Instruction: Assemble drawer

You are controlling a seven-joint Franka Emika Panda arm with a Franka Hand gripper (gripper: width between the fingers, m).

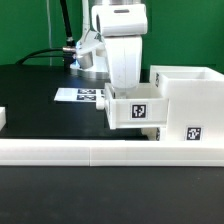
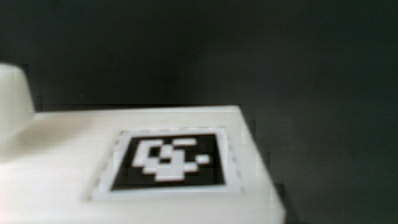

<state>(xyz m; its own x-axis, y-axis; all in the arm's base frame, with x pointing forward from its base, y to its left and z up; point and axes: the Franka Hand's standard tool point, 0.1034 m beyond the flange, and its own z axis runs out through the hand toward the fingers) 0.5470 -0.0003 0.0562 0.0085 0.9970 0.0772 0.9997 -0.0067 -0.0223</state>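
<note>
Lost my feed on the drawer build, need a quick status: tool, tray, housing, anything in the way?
Tool down over small tray, jaws hidden. Tray sits at the mouth of cube housing, not fully in. White rail out front, nothing blocking.

Arm vertical, tool (image 1: 122,88) pointing down

No readable words, brands or numbers, only black-and-white square tags — on the small tray (image 1: 136,109), on the cube housing (image 1: 192,132), several on the marker board (image 1: 80,96).
</note>
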